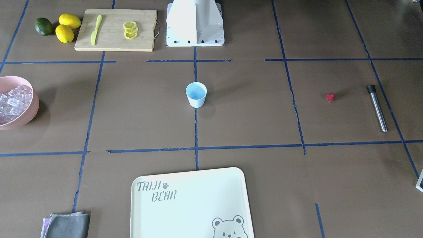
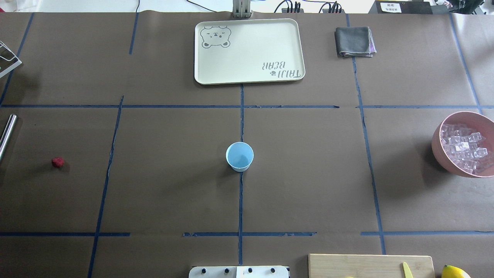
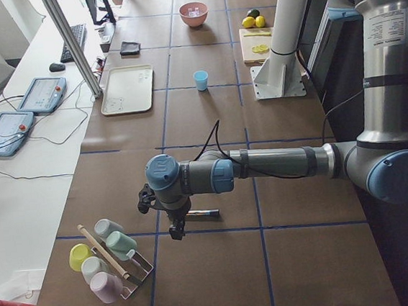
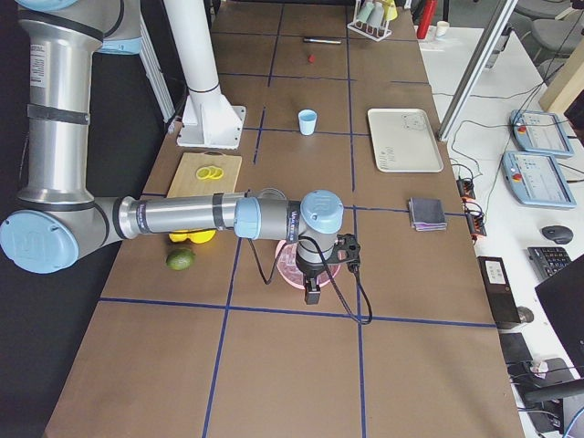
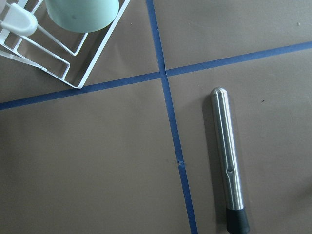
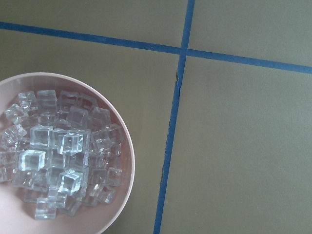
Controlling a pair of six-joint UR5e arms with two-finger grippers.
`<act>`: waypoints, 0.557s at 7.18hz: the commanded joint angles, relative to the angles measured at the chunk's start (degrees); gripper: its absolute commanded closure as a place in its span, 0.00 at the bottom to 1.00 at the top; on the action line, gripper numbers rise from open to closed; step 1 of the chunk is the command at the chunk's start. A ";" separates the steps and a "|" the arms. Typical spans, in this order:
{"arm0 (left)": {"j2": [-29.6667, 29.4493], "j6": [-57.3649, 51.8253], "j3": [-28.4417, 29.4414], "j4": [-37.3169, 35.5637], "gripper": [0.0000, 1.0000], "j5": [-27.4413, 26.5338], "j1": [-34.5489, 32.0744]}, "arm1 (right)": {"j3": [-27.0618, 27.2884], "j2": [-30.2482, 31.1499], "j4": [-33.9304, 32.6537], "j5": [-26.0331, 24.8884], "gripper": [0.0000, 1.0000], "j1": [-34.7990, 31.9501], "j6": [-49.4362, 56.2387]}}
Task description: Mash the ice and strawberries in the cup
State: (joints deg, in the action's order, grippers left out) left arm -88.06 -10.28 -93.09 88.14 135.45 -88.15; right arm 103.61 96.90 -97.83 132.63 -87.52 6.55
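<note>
The light blue cup (image 1: pixel 196 95) stands upright and empty at the table's middle, also in the overhead view (image 2: pixel 239 156). The tiny red strawberry (image 1: pixel 330 97) lies alone on the table (image 2: pixel 58 162). The ice (image 6: pixel 58 156) fills a pink bowl (image 1: pixel 29 114), also seen from overhead (image 2: pixel 463 148). A steel muddler (image 5: pixel 228 163) lies beyond the strawberry (image 1: pixel 377 108). My left gripper (image 3: pixel 175 233) hangs over the muddler. My right gripper (image 4: pixel 312 295) hangs over the ice bowl. Neither wrist view shows fingers, so I cannot tell whether either gripper is open or shut.
A cutting board (image 1: pixel 115 29) holds lemon slices (image 1: pixel 130 30) and a yellow knife (image 1: pixel 96 29), with lemons (image 1: pixel 67 27) and an avocado (image 1: pixel 44 26) beside it. A cream tray (image 2: pixel 249 50), a grey cloth (image 2: pixel 354 41) and a wire cup rack (image 3: pixel 109 260) also stand on the table.
</note>
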 commanded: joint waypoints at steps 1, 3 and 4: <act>0.34 -0.09 -0.25 0.10 0.00 -0.01 0.09 | 0.10 -0.05 0.01 0.35 0.00 0.07 -0.04; 0.34 -0.09 -0.69 0.01 0.00 0.08 0.09 | 0.62 -0.14 2.71 0.70 0.00 0.25 -0.22; 0.34 -0.09 -0.69 0.01 0.00 0.08 0.09 | 0.45 -0.22 4.47 2.79 0.00 1.21 -1.09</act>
State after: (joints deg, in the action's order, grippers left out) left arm -87.72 -10.37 -93.71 88.16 135.52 -88.07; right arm 104.09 96.75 -95.59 133.71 -87.10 6.19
